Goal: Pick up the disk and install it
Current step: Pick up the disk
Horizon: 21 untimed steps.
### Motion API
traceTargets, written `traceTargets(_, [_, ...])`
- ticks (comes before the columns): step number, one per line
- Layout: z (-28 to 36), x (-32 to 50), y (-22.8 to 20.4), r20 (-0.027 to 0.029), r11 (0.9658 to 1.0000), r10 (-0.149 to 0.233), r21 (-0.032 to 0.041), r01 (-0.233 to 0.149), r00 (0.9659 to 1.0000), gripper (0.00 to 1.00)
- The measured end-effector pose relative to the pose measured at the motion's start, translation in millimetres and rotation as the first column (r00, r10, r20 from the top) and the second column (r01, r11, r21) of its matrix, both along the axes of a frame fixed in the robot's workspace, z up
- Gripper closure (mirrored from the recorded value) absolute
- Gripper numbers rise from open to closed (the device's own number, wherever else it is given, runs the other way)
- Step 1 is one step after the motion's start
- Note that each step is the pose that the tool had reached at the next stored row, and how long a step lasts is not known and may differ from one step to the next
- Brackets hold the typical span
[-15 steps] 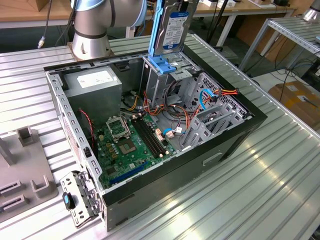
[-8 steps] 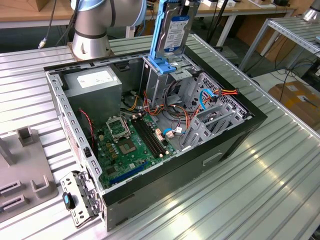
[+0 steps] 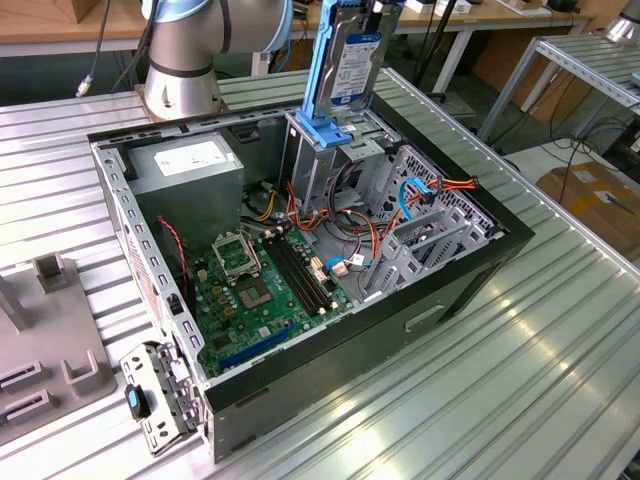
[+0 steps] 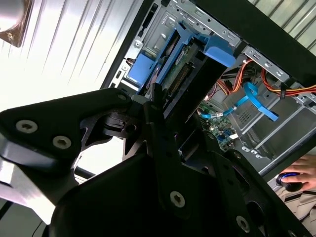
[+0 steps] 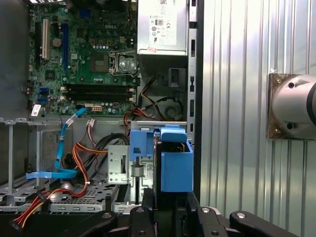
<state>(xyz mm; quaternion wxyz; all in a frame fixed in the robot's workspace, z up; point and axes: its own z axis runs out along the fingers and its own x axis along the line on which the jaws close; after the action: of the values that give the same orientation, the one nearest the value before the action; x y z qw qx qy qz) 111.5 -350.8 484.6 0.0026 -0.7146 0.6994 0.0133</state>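
Blue-railed and silver-grey, the disk (image 3: 348,55) stands upright in the exterior view, just above the metal drive cage (image 3: 315,165) of the open computer case (image 3: 470,265). The case lies on the ribbed metal worktop (image 3: 530,370). In the first wrist view we see the tool (image 5: 170,202) clamped on the disk's blue frame from both sides. Beside the cage sit the power supply (image 3: 190,165) and the green circuit board (image 3: 255,290).

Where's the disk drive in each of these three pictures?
Exterior view: the disk stands upright above the case's far corner.
Second wrist view: the disk, underside showing, between blue rails.
First wrist view: the disk, blue-framed, beside the case's wall.
Shared landmark: the light-blue flat cable.
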Motion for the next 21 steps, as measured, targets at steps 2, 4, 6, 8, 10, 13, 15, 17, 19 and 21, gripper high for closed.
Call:
traceTargets(2, [0.0,0.1,-9.6,0.0,1.0,0.0,0.0001,0.0,1.0,0.65])
traceTargets(4, [-0.1,0.1,-14.7,0.0,1.0,0.0,0.0001,0.0,1.0,0.65])
traceTargets(6, [-0.1,0.1,-20.7,0.0,1.0,0.0,-0.0007,0.0,1.0,0.65])
traceTargets(8, [-0.1,0.1,-25.9,0.0,1.0,0.0,-0.0016,0.0,1.0,0.65])
traceTargets(10, [0.0,0.1,-32.7,0.0,1.0,0.0,-0.003,0.0,1.0,0.65])
traceTargets(13, [-0.1,0.1,-39.1,0.0,1.0,0.0,-0.0044,0.0,1.0,0.65])
traceTargets(15, [-0.1,0.1,-42.8,0.0,1.0,0.0,-0.0057,0.0,1.0,0.65])
traceTargets(17, [0.0,0.1,-45.6,0.0,1.0,0.0,-0.0068,0.0,1.0,0.65])
traceTargets(19, [0.0,0.1,-49.0,0.0,1.0,0.0,-0.0081,0.0,1.0,0.65])
traceTargets(21, [-0.1,0.1,-52.4,0.0,1.0,0.0,-0.0093,0.0,1.0,0.65])
